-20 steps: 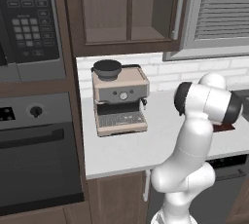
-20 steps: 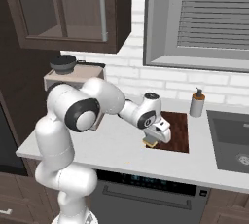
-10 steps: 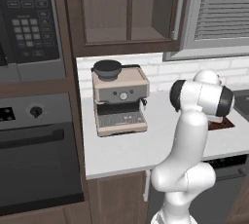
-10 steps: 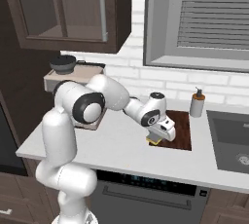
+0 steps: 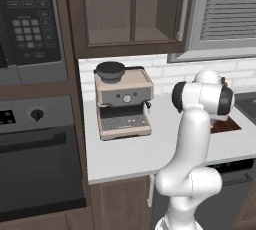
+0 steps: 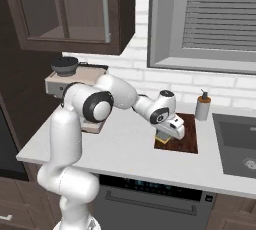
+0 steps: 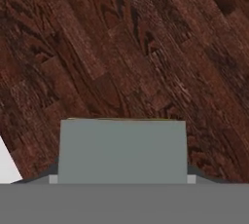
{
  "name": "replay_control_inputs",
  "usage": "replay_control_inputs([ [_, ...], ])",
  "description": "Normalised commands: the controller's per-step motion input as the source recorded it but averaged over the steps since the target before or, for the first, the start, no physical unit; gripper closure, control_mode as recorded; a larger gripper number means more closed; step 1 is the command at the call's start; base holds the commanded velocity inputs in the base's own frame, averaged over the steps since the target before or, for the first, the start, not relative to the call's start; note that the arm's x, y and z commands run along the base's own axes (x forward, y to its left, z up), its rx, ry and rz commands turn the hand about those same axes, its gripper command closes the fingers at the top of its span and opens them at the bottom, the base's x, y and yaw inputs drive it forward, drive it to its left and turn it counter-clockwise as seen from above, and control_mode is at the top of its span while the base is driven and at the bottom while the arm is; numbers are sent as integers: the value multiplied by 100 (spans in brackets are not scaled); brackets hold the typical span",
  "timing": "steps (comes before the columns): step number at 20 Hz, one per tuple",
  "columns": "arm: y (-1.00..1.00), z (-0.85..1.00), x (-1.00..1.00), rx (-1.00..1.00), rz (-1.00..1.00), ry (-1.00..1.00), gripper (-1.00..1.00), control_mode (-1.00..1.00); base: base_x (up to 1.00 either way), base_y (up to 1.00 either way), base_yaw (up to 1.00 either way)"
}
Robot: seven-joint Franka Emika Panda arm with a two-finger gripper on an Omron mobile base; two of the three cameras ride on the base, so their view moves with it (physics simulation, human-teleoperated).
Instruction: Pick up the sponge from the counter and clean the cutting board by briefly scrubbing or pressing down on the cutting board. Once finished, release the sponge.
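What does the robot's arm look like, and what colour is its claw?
The arm is smooth, shiny white, built from fat rounded tube pieces with dark round caps at the joints. The claw sits on a boxy white hand; its fingers are too hidden to tell their colour. No cables or markings show.

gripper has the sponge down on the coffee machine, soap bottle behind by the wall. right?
Not quite. The right base view shows the gripper pressing the sponge on the cutting board, not the coffee machine. The soap bottle does stand behind by the wall.
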Motion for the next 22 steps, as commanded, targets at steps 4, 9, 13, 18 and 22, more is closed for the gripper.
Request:
replay_control_inputs([
  [4,-5,-43,50,0,0,-9,100,-100,0,0,0],
  [9,-6,-36,50,0,0,-17,100,-100,0,0,0],
  [13,-2,-32,57,-1,0,-20,100,-100,0,0,0],
  [18,0,-41,72,-5,0,-15,100,-100,0,0,0],
  [22,0,-38,74,-8,0,-12,100,-100,0,0,0],
])
